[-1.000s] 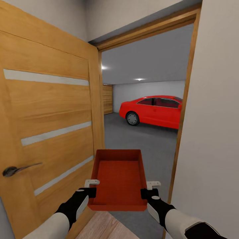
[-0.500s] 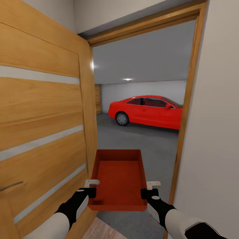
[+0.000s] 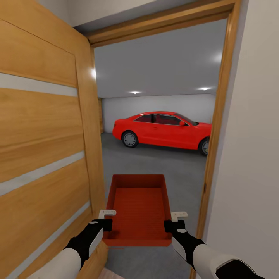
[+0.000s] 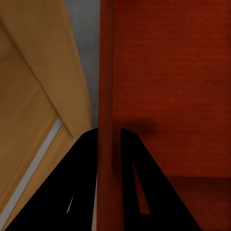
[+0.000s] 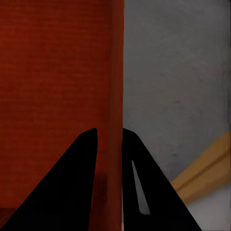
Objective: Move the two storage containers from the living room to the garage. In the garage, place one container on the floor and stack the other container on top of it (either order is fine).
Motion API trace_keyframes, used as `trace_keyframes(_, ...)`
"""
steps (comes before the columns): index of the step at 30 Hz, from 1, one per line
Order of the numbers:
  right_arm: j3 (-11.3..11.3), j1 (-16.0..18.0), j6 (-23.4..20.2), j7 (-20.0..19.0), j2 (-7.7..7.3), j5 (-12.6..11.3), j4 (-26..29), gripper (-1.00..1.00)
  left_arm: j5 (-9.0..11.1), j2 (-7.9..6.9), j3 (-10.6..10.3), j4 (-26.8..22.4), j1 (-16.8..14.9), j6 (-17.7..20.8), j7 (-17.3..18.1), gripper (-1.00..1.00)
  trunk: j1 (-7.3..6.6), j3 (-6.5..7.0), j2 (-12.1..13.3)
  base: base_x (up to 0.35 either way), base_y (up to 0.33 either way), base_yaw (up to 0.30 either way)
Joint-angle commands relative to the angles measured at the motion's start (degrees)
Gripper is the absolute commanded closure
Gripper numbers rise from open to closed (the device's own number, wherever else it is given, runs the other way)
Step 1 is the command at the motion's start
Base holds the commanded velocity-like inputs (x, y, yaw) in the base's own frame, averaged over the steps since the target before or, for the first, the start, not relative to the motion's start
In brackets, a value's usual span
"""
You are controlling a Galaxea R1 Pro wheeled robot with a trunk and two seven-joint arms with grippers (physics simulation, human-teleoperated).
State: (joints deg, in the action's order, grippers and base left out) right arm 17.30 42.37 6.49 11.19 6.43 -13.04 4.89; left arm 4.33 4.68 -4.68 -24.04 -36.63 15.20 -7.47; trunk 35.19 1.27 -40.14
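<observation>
Container [image 3: 138,209] in doorway; door [image 3: 42,155] left; car [image 3: 164,130] beyond.

You see a storage container [image 3: 137,207] of matt orange-red plastic, its walls smooth and its bottom finely ribbed. The open door [image 3: 42,155] at your left is warm, grained wood with pale, flat inlaid strips. Ahead, the floor [image 3: 155,164] looks like rough, speckled grey concrete, and the red car [image 3: 164,130] has glossy painted bodywork.

The red car [image 3: 164,133] — its front end — is hidden behind the door frame [image 3: 217,128].
</observation>
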Motion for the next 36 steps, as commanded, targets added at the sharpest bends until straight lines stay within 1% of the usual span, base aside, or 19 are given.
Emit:
trace_keyframes(1, 0.2, 0.0, 0.1, -0.1, 0.00, -1.0, -0.1, 1.00, 0.2, -1.86, 3.8, -1.0, 0.0, 0.4, -0.7, 1.00, 0.04, -0.02, 0.0, 0.224, 0.167, -0.246)
trace_keyframes(36, 0.2, 0.0, 0.1, -0.1, 0.05, -1.0, -0.1, 1.00, 0.2, -1.86, 3.8, -1.1, 0.0, 0.4, -0.7, 1.00, 0.04, -0.02, 0.0, 0.225, 0.166, -0.245)
